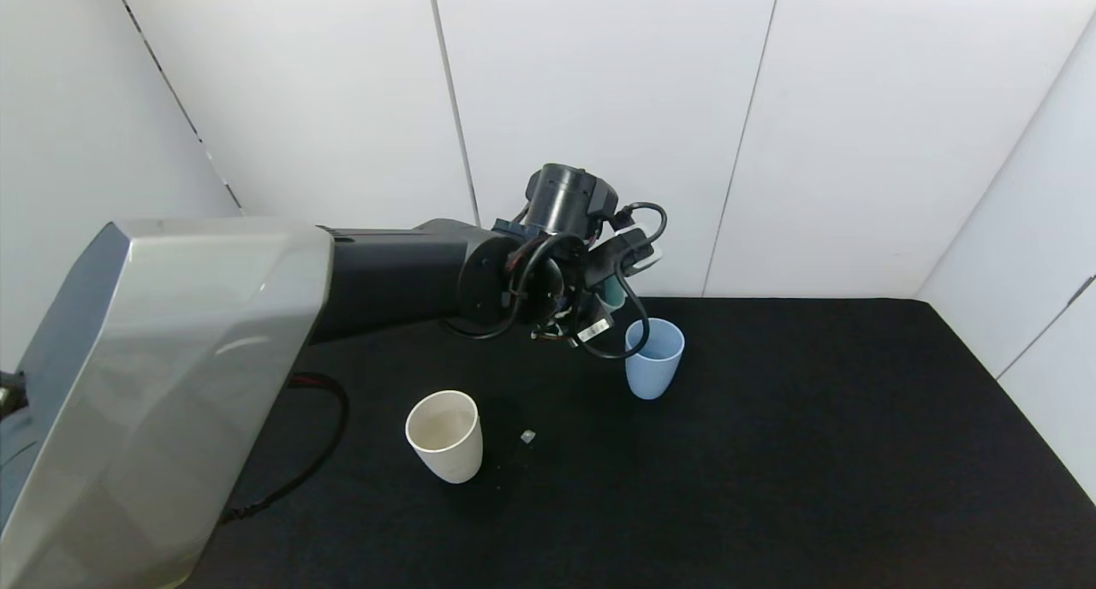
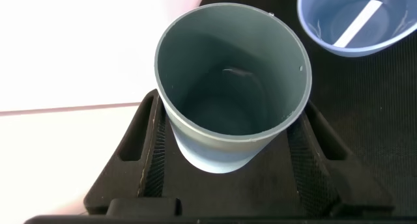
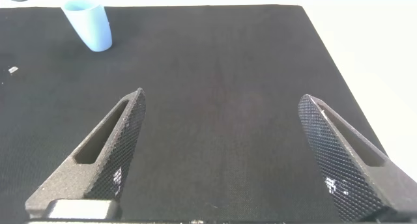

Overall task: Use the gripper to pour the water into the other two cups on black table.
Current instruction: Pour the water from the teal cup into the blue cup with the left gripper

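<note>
My left gripper (image 1: 610, 291) is shut on a teal-green tumbler (image 2: 231, 87), with one finger (image 2: 151, 142) on each side of it. In the head view the tumbler (image 1: 613, 297) is mostly hidden behind the wrist and is held just left of and above the light blue cup (image 1: 654, 358). A faint glint inside the tumbler may be water. The light blue cup's mouth shows in the left wrist view (image 2: 357, 22) with a bright streak inside. The cream-white cup (image 1: 444, 436) stands upright nearer to me on the black table (image 1: 813, 452). My right gripper (image 3: 221, 107) is open and empty above the table, out of the head view.
A small pale scrap (image 1: 527, 436) lies on the table just right of the cream-white cup. White wall panels (image 1: 599, 101) close off the back and right sides. My left arm's grey shell (image 1: 163, 383) fills the near left. The light blue cup also shows far off in the right wrist view (image 3: 88, 25).
</note>
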